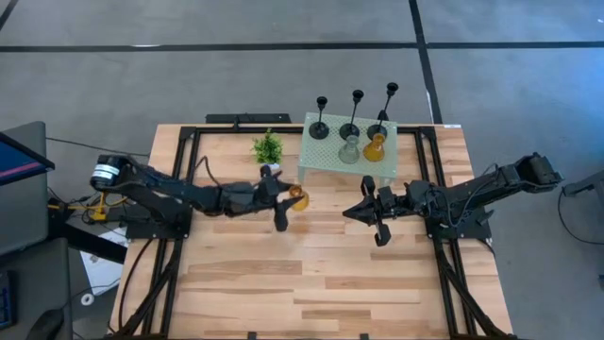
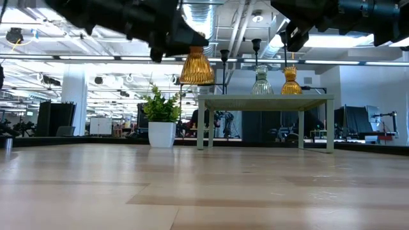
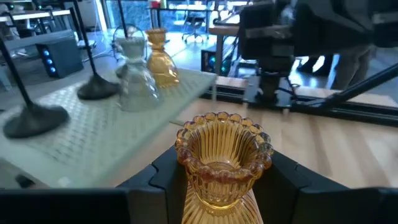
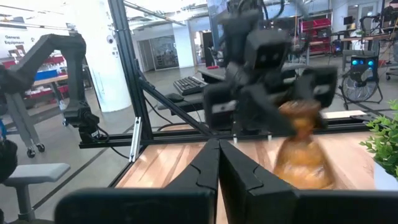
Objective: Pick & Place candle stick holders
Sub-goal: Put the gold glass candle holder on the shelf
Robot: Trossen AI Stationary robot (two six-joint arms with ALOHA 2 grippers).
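My left gripper (image 1: 289,200) is shut on an amber glass holder (image 1: 299,196), held high above the table in the low view (image 2: 196,66). The pale green mesh stand (image 1: 332,162) at the far middle carries three black thin-stemmed holders (image 1: 357,115) along its far side. In front of them stand a clear glass holder (image 1: 350,149) and a second amber one (image 1: 375,148), all on their bases. My right gripper (image 1: 347,213) is shut and empty, just right of the held holder and pointing at it. My left gripper pinches the amber holder's narrow neck (image 3: 217,190), just under its scalloped cup rim (image 3: 224,134), between its two fingers (image 3: 160,180). The fingers come roughly level from the table's left. The holder stays upright, lifted clear, its flared body below the fingers.
A small green potted plant (image 1: 268,147) stands on the table left of the stand. The black frame rails (image 1: 193,179) run along both sides of the table. The near half of the wooden table (image 1: 311,283) is bare wood.
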